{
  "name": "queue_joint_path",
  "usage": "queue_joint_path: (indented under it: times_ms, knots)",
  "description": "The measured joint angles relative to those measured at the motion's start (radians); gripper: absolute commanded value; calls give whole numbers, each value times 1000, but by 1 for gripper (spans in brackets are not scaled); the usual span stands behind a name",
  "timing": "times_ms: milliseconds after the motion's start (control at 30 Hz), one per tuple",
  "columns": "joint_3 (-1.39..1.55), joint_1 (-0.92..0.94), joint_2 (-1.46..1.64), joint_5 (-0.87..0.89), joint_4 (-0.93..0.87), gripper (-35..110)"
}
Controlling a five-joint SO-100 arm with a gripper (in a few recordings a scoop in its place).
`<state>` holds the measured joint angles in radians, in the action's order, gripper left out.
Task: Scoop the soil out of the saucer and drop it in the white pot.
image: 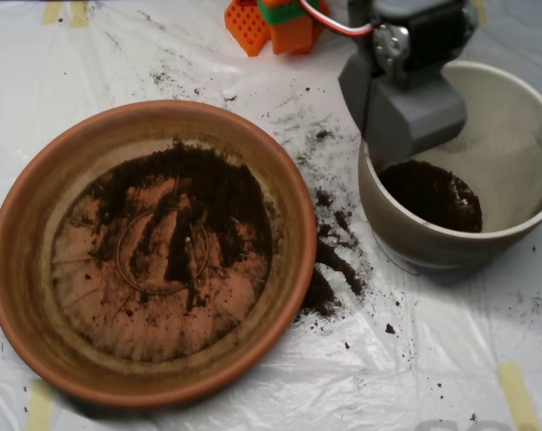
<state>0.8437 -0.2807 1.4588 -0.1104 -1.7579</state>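
No brand, label or writing could be read on anything in the overhead view. The saucer [24, 269] sat at the left on a white plastic sheet [432, 359], and a thin, patchy layer of soil [208, 193] lay mostly across the upper half of its ridged base. The white pot [522, 135] stood at the right, just beside the saucer but not touching it, with a dark heap of earth at its bottom left. The scoop [406, 117] hung over the pot's left rim (its grey shell hid part of that rim), and how far its halves were parted could not be told from above, nor whether it held anything. Spilled crumbs [338, 260] were strewn over the sheet between saucer and pot, thickest against the saucer's right rim. An orange and green plastic part [271, 25] stood at the top edge, and strips of yellowish tape [518, 395] held the sheet down.
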Motion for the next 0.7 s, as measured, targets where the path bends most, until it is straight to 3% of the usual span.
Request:
queue_joint_path:
  times_ms: [100, 167, 267, 500, 700]
  knots:
    - [-2, -52, 0, -29, 20, 3]
    - [-2, -83, 0, -38, 20, 21]
    - [23, -124, 2, -41, 21, 37]
    - [244, -169, 94, -60, 101, 39]
    - [265, -152, 118, -49, 115, 40]
